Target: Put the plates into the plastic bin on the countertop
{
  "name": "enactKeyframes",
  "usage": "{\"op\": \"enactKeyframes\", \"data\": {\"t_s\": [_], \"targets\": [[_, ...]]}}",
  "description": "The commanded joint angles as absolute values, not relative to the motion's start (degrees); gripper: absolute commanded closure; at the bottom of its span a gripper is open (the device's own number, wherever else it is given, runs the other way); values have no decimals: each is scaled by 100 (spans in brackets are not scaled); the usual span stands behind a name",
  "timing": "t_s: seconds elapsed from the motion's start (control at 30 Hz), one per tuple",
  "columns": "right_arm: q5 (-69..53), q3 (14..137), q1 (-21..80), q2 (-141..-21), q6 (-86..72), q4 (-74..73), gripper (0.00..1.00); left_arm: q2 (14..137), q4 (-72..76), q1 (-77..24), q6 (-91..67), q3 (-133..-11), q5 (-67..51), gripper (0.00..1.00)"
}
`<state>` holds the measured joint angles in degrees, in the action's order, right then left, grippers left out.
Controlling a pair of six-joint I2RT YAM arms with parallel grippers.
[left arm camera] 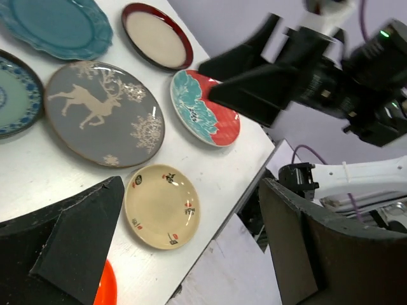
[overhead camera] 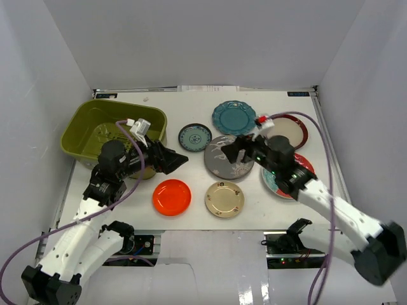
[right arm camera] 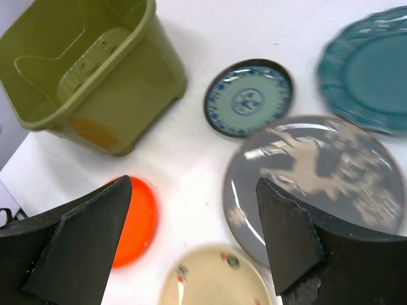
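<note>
Just ahead of the arm bases, the plain orange-red plate (overhead camera: 172,197) and the cream-yellow plate (overhead camera: 224,199) lie flat and apart on the white countertop (overhead camera: 194,219). To their right the red-teal plate (overhead camera: 278,182) is partly hidden under the right arm.

Farther in, the left gripper (overhead camera: 180,160) hangs beside the bin's right end, jaws spread wide and holding nothing. The right gripper (overhead camera: 229,151) hovers over the grey plate (overhead camera: 219,168), which bears a deer and snowflakes, its jaws likewise released and empty.

Beyond them sit the small teal patterned plate (overhead camera: 194,137), the teal scalloped plate (overhead camera: 234,117) and the maroon-rimmed cream plate (overhead camera: 291,130). The olive-green plastic bin (overhead camera: 95,121) stands at the far left. All seven plates lie outside it.

Two dark stickers on the far edge are too small to read.
</note>
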<state>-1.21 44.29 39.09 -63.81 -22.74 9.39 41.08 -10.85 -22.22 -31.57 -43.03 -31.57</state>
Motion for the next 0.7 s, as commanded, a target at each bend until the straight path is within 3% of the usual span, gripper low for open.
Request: {"op": "enactKeyframes", "data": {"t_s": [0.0, 0.2, 0.37, 0.5, 0.67], "targets": [[738, 3762, 3780, -4592, -1890, -235, 15, 4578, -133, -2276, -3647, -4175, -3867, 2], [1678, 3050, 3700, -2263, -2179, -1756, 17, 5859, 1157, -2645, -4421, -3964, -4140, 2], [1907, 2874, 3700, -1688, -2452, -2285, 23, 6898, 748, -3559, -4027, -4516, -2590, 2], [1557, 2830, 3700, -1731, -2566, -2276, 26, 7391, 483, -3805, -4095, -4614, -1303, 22], [1424, 2681, 3709, -1767, -2575, -2189, 27, 8023, 684, -3832, -4368, -4527, -291, 31]]}}
